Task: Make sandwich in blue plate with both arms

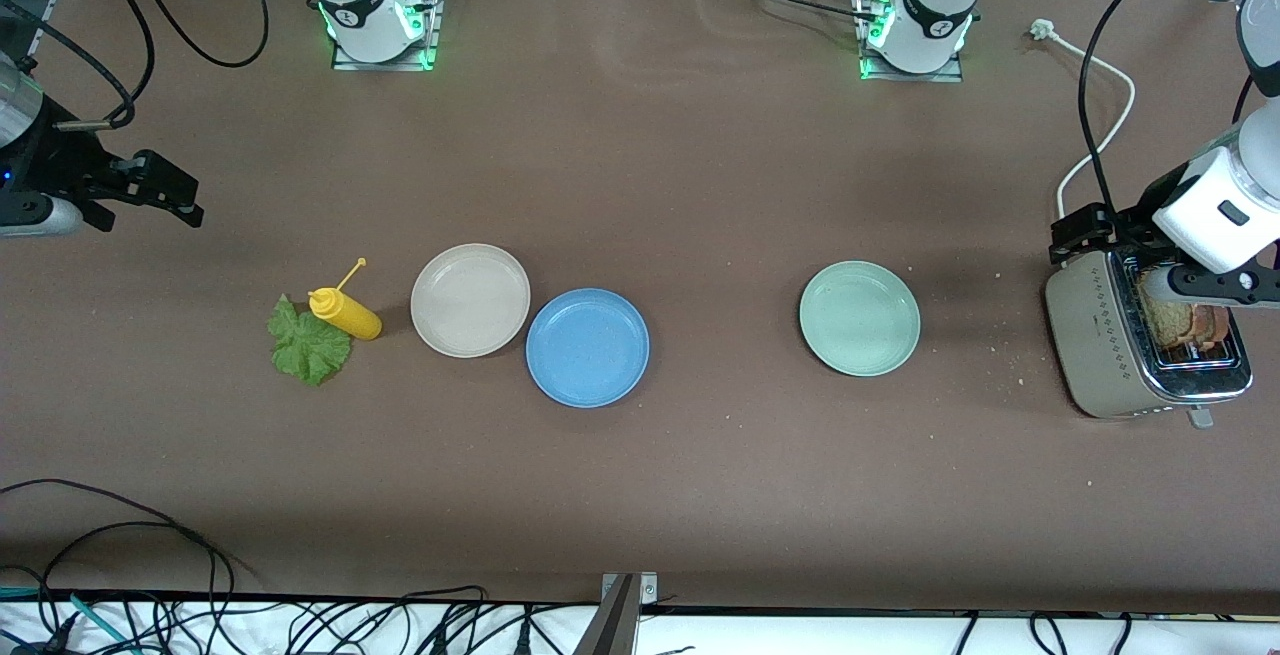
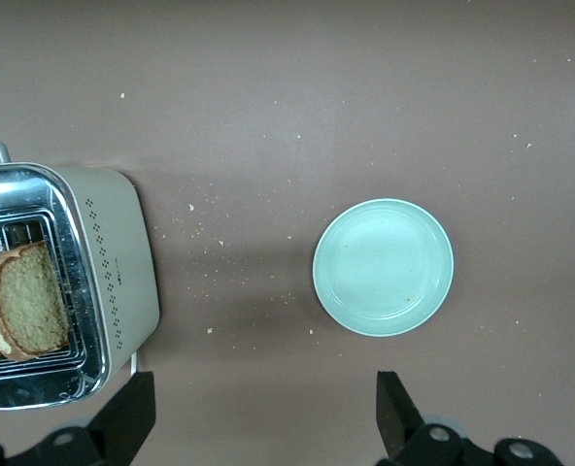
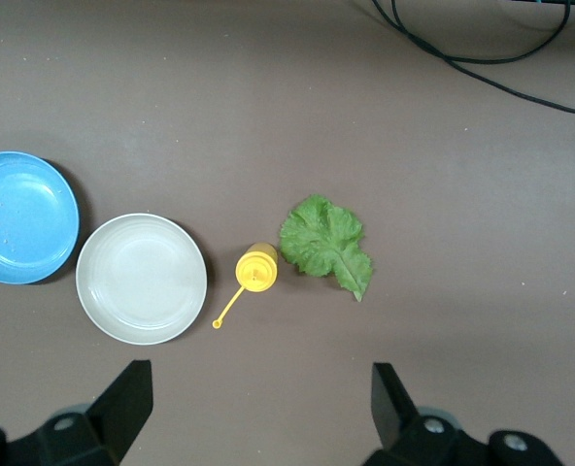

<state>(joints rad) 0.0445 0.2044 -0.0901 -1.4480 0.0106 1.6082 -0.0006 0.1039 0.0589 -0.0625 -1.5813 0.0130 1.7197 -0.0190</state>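
Blue plate [image 1: 587,346] sits lowest of the 3 plates on the bench [image 1: 640,475], empty, its rim touching or just beside the beige plate [image 1: 470,299].

Left claw [image 1: 1085,235]: fingers apart, holding nothing, hanging over the toaster [image 1: 1105,340] at the left arm's end of the bench. 2 bread slices [image 2: 20,303] stand upright in the slot, tops proud of the chrome. Mint plate [image 1: 859,317] lies between toaster and blue plate, well apart from both.

Right claw [image 1: 160,193]: fingers apart, empty, in the air over bare bench at the right arm's end. Lettuce leaf [image 1: 308,343] lies flat, with the yellow squeeze bottle [image 1: 345,312] resting on or against its edge.

Handling, judged:
- Toast: light, stiff, crumbly. Pinch the exposed top across the flat faces, gently, and lift straight up.
- Lettuce: limp, thin, nearly weightless. Pinch a raised ruffle at the edge away from the bottle; it may sag or slip.
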